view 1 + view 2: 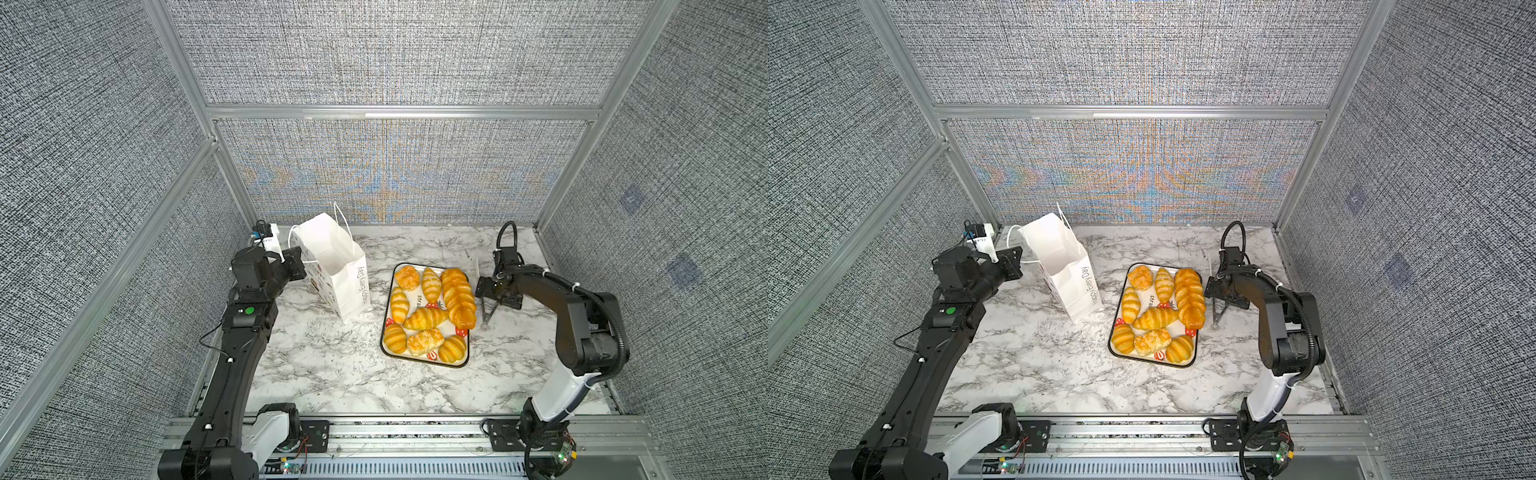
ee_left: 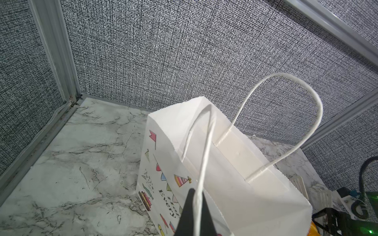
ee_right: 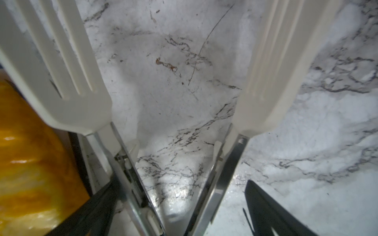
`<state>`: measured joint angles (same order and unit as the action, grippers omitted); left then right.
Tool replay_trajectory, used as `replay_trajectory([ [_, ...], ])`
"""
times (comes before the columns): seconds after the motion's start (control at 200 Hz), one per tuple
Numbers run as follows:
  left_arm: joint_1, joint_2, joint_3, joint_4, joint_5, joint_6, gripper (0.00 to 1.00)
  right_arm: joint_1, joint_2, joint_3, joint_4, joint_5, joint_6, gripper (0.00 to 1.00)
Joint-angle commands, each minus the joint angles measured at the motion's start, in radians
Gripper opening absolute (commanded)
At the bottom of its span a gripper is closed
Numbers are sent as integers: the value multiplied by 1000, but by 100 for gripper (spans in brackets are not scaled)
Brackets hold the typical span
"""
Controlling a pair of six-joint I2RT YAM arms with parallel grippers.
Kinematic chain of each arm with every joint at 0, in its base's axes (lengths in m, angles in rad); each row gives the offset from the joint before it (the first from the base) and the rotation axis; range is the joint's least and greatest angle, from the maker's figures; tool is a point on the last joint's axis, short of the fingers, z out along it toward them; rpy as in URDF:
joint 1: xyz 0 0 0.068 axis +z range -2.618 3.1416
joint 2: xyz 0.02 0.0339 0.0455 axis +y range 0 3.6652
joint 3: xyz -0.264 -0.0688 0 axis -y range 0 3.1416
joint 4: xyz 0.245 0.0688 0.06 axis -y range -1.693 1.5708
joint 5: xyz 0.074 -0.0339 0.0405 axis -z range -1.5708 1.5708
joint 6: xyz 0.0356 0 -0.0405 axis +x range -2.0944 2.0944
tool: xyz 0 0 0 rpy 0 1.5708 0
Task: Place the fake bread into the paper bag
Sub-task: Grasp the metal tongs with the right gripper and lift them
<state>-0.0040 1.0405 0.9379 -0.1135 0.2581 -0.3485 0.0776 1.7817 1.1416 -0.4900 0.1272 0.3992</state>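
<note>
Eight pieces of fake bread [image 1: 424, 318] lie close together on the white strawberry-printed tray [image 1: 417, 296], none in the bag. The long braided loaf [image 1: 458, 297] lies along the tray's right side, and the round bun [image 1: 407, 277] sits at its far left corner.

The paper bag [image 1: 349, 286] stands upright on the marble table [image 1: 332, 374], near the tray on its left, with its mouth open upward. In the left wrist view the left gripper [image 2: 194, 204] is closed on one thin cord handle [image 2: 204, 163] of the bag; the cord runs between the two black fingers. The second handle stands free in an arch.

On the right of the tray, just beside the braided loaf, the white slotted tongs [image 3: 67, 81] are spread in a V. The right gripper [image 3: 180, 183] has its jaws wide apart on both sides of the tongs' metal arms. One finger [image 3: 266, 204] is clearly apart from its arm; whether the other touches, I cannot tell.
</note>
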Motion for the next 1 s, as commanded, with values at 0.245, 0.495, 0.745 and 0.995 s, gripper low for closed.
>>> replay_trajectory([
  [0.245, 4, 1, -6, 32, 14, -5, 0, -1, 1, -2, 3, -25, 10, 93],
  [0.495, 7, 1, -8, 36, 20, -8, 0, 5, 22, 0, 2, -19, 12, 90],
  [0.745, 9, 4, -7, 37, 27, -11, 0, 16, 32, 7, -5, 12, 13, 90],
  [0.995, 12, 3, -10, 38, 28, -12, 0, 17, 55, 14, -2, 17, 17, 87],
])
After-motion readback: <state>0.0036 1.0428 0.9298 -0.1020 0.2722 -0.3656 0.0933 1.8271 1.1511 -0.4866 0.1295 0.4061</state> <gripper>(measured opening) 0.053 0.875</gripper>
